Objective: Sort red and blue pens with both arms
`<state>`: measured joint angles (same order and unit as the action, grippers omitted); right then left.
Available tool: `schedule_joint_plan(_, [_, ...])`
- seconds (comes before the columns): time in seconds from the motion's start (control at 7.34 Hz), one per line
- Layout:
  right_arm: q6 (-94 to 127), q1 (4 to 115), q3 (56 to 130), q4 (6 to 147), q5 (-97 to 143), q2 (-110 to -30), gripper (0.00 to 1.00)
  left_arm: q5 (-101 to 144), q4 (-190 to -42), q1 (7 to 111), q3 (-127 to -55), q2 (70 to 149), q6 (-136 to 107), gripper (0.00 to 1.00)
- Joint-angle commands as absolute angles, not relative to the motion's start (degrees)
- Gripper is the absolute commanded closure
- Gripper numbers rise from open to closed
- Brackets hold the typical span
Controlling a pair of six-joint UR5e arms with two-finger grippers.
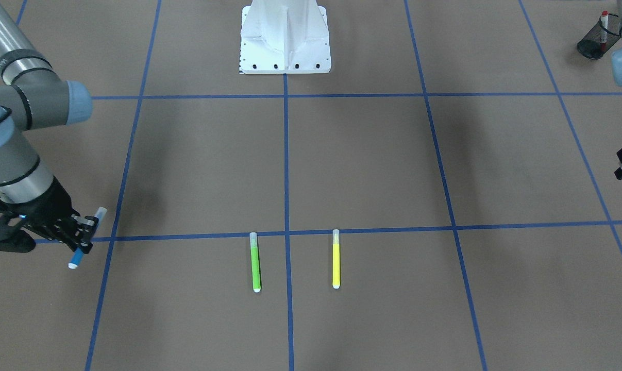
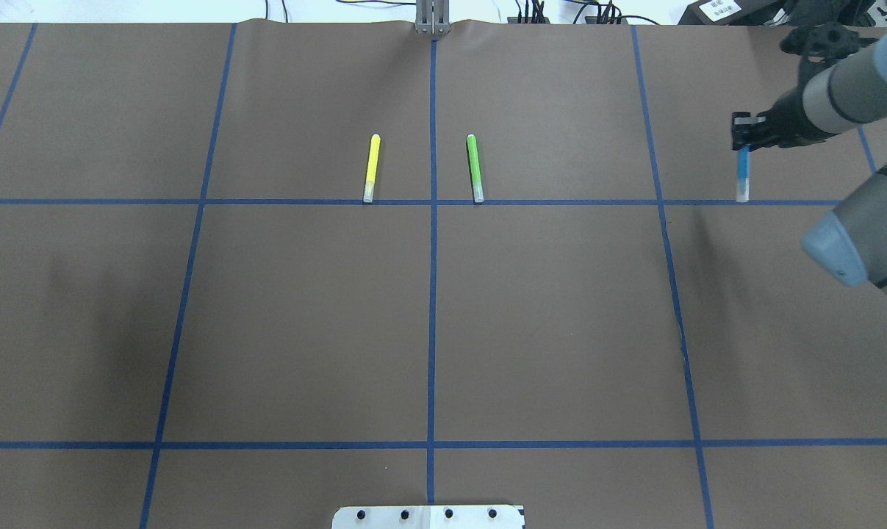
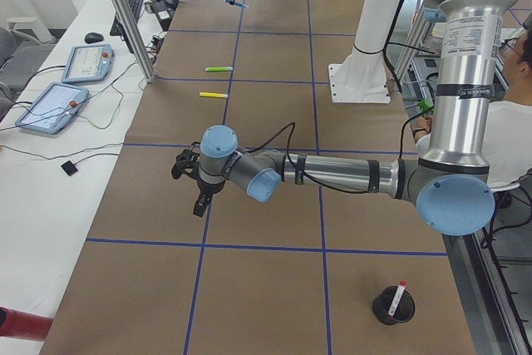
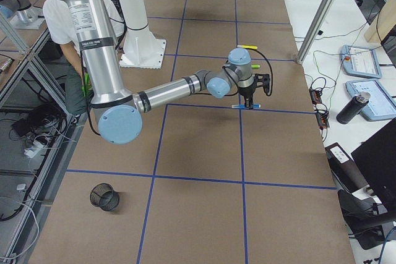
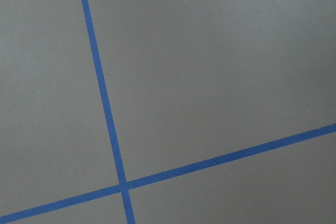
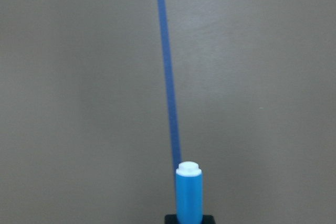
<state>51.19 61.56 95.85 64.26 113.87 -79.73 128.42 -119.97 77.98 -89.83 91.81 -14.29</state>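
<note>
Right arm: the right gripper (image 1: 85, 236) is out over the robot's right side of the table (image 2: 303, 316), at the far row of blue tape squares. Its fingers are clamped on the blue pen (image 2: 742, 170), gripping the barrel near the white end. The translucent cap points away from the gripper, and in the overhead view it sits over a tape line. The right wrist camera shows the white end standing up just above the finger block. From the front view the pen is tilted and appears to be clear of the paper, though we cannot confirm the gap.

Left arm: the left gripper (image 3: 194, 187) hangs above the paper on the robot's left side, near a tape crossing. Only its edge enters the front view and its own wrist camera shows paper and tape alone, so we cannot tell whether its fingers are apart or together.

Red pen: we find the red pen (image 3: 400, 292) standing cap up in a black mesh cup (image 3: 381, 313) at the robot's near left corner, well apart from the left gripper.

Other items: the green marker (image 1: 255, 263) and the yellow marker (image 1: 336, 259) lie parallel on either side of the centre tape line. A second mesh cup (image 4: 104, 197) stands on the robot's right.
</note>
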Motion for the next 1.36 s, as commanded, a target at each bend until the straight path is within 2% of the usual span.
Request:
schedule_joint_plan(0.0, [46.5,65.9,97.9,50.2,114.2,-93.3,1.00,128.4,-120.0,77.9,-89.9,91.8,-14.8,0.02])
schedule_joint_plan(0.54, [45.5,80.5,100.3,19.8,119.6,-117.7,1.00,128.4,-120.0,77.7,-89.8,91.9,-15.3,0.02])
schedule_joint_plan(0.82, [44.1,85.7,97.1,1.8,119.3,-128.3,1.00,128.5,-120.1,77.7,-89.9,92.0,-16.0,0.02])
schedule_joint_plan(0.95, [40.7,88.9,92.9,-6.7,119.7,-131.2,1.00,128.5,-120.0,77.7,-89.9,92.0,-16.0,0.02])
schedule_joint_plan(1.23, [35.9,94.1,77.0,-25.4,120.8,-131.8,1.00,128.6,-120.0,77.8,-90.5,91.9,-16.1,0.02])
